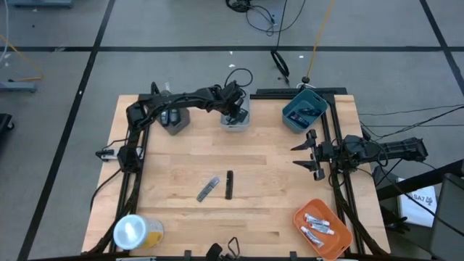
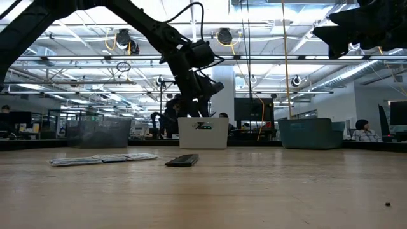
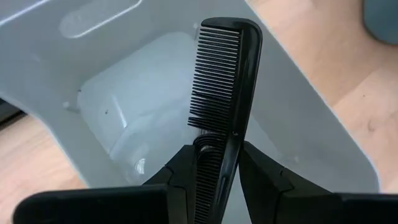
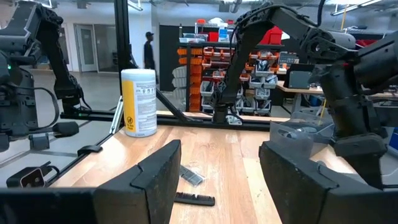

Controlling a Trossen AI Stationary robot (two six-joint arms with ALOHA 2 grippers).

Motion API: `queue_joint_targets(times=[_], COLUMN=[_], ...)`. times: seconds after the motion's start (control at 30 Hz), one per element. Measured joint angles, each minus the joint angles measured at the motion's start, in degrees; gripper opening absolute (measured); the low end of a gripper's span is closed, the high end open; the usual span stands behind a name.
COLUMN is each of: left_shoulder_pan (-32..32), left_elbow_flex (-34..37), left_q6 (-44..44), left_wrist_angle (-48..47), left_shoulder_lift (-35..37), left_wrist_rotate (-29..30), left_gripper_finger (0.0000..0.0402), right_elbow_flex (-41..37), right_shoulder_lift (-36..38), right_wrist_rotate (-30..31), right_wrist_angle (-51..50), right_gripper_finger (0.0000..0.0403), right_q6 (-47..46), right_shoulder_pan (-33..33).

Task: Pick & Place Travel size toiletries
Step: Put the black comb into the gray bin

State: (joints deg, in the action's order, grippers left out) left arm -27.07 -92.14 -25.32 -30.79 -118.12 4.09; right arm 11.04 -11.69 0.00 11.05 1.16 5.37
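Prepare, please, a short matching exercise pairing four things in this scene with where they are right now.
Things:
1. black comb
2. silvery packet
3. white tubes
4. right pincer

Places:
A. in the orange bin
B. open, empty, near the table's right edge
C. flat mid-table
D. clamped in the left pincer, over the white bin

Pairs: 1-D, 2-C, 3-A, 4-B

The worktop point(image 1: 181, 167) is made of pale wood strips with a smooth, slightly shiny finish. A black comb point(image 3: 224, 93) of hard, glossy plastic is seen over a white bin point(image 3: 323, 124) of smooth plastic. The left end effector point(image 3: 214, 171) is formed of matt black plastic. A silvery, shiny packet point(image 1: 208, 188) is seen.
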Motion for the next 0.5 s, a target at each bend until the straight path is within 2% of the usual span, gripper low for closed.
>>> queue_joint_targets(times=[0.5], left_shoulder_pan=[0.0], left_elbow_flex=[0.0], left_q6=[1.3], left_wrist_angle=[-0.2], left_shoulder_lift=[0.0], left_wrist_rotate=[-0.1], left_gripper_finger=[0.0088], right_elbow_flex=[0.0], right_shoulder_lift=[0.0], right_wrist_rotate=[0.0], right_wrist_angle=[-0.2], right_gripper_finger=[0.0210], right_q6=[0.1], right_shoulder_pan=[0.0])
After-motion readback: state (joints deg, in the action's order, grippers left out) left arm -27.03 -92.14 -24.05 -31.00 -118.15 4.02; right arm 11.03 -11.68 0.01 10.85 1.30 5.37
